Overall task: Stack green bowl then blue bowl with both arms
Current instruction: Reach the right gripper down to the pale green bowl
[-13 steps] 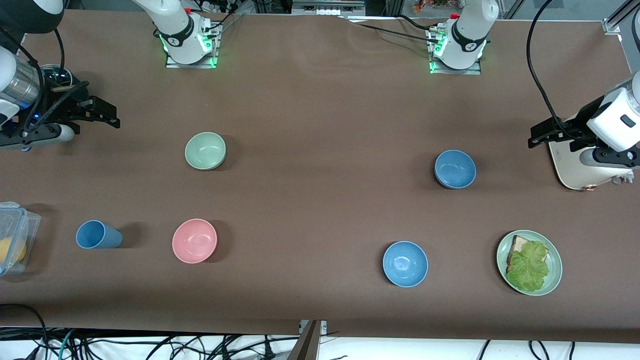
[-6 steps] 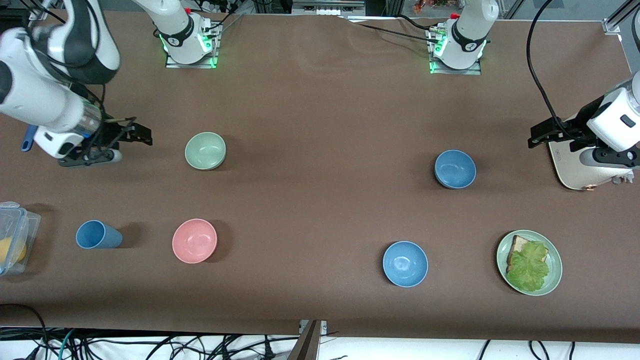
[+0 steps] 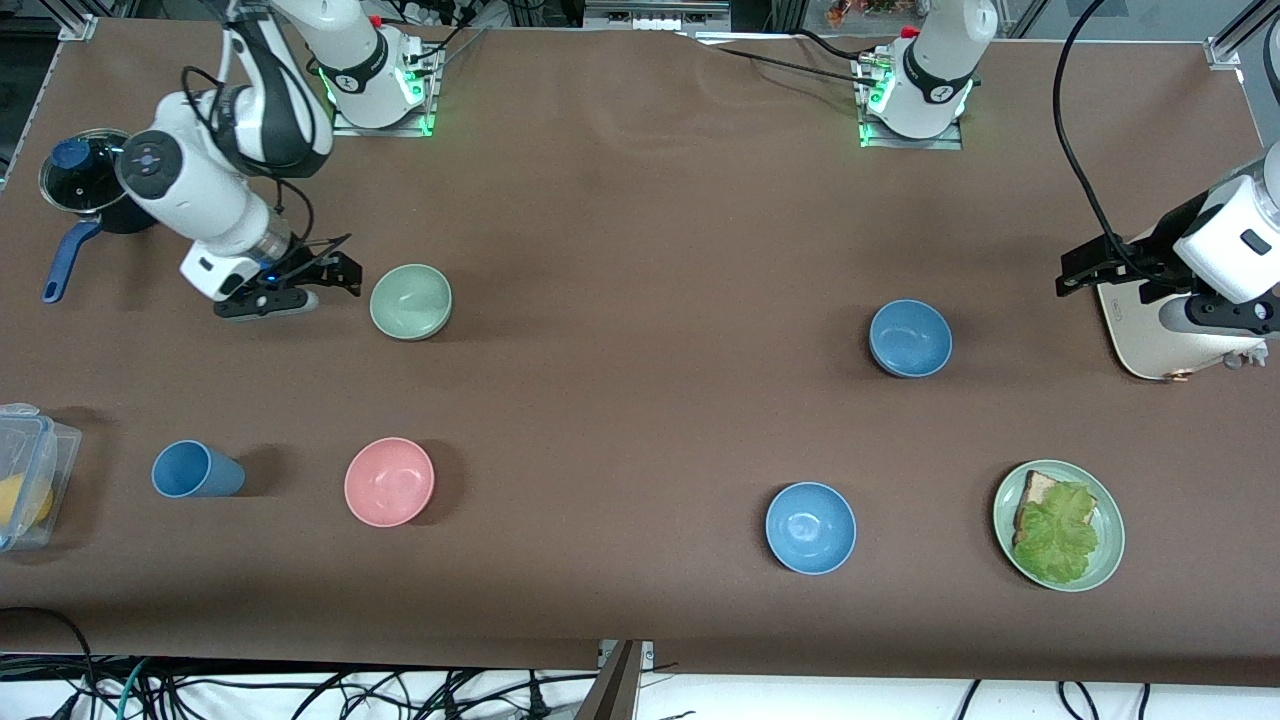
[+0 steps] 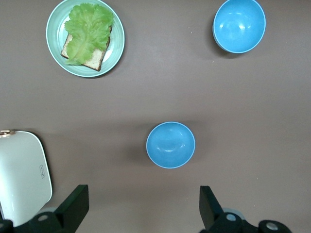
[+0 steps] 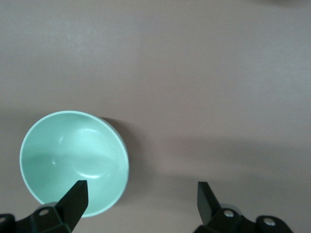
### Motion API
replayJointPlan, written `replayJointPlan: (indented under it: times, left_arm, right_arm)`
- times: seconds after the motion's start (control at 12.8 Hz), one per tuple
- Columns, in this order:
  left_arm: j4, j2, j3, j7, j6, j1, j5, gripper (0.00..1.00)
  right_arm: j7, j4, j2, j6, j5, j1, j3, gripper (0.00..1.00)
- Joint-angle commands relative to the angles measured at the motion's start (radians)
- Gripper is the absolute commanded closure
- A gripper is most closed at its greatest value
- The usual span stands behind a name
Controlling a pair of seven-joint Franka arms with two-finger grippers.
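The small round pale sage-green matte bowl [image 3: 411, 301] sits upright on the brown table [image 3: 640, 400] toward my right arm's end, exactly where it lay a second ago, and what has changed is me: my right gripper [image 3: 335, 272], then at the very end of the table, has swung in and now hangs just beside the bowl's rim, fingers spread wide and holding nothing. That swing has uncovered a black pot with a blue handle [image 3: 75, 185] at the table's end. My left gripper [image 3: 1075, 270] has not moved; that arm waits over the white cutting board [image 3: 1145, 340] at its own end, fingers equally wide and empty. The small dusty steel-blue matte bowl [image 3: 910, 338] rests well apart from the green one, toward my left arm's end, with bare table between them. Nearer the front camera lie a pink bowl [image 3: 389, 481], a blue cup standing upright, a clear plastic box [image 3: 25, 470] at the edge, a glossier sky-blue bowl [image 3: 810, 527] and a pale-green plate with bread and lettuce [image 3: 1058, 525]. My right wrist view shows one black finger [image 5: 73, 201] over the green bowl's [image 5: 73, 162] rim and the other over bare table, which the front view does not resolve. My left wrist view shows the steel-blue bowl [image 4: 170, 144] between my spread fingers [image 4: 75, 206], apart from both, with the plate [image 4: 85, 38], the sky-blue bowl [image 4: 239, 25] and the board's corner [image 4: 22, 179] around it.
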Motion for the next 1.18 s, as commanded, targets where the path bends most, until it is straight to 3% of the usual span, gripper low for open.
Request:
replayJointPlan:
  times: [0.0,0.31,0.39,0.47,0.71,0.78,1.1]
  left_arm:
    - [0.02,0.005,0.0,0.013,-0.013,-0.004,0.008,0.0]
    - [0.02,0.005,-0.002,0.014,-0.013,-0.007,0.008,0.0]
    - [0.02,0.005,-0.006,0.013,-0.013,-0.007,0.009,0.0]
    - [0.02,0.005,-0.006,0.013,-0.013,-0.007,0.009,0.0]
    - [0.02,0.005,-0.005,0.014,-0.013,-0.004,0.008,0.0]
    - [0.02,0.005,-0.005,0.014,-0.013,-0.004,0.009,0.0]
    - [0.02,0.005,-0.005,0.014,-0.013,-0.004,0.008,0.0]
  right_arm:
    - [0.034,-0.061,0.04,0.145,0.007,-0.006,0.049,0.01]
    - [0.034,-0.119,0.152,0.349,0.005,-0.006,0.05,0.02]
    - [0.034,-0.118,0.16,0.352,0.005,-0.006,0.05,0.07]
    - [0.034,-0.118,0.162,0.352,0.005,-0.006,0.05,0.19]
    - [0.037,-0.114,0.162,0.345,0.005,-0.003,0.052,0.85]
    - [0.048,-0.111,0.162,0.337,0.005,-0.003,0.059,1.0]
    - [0.075,-0.095,0.157,0.316,0.004,-0.003,0.087,1.0]
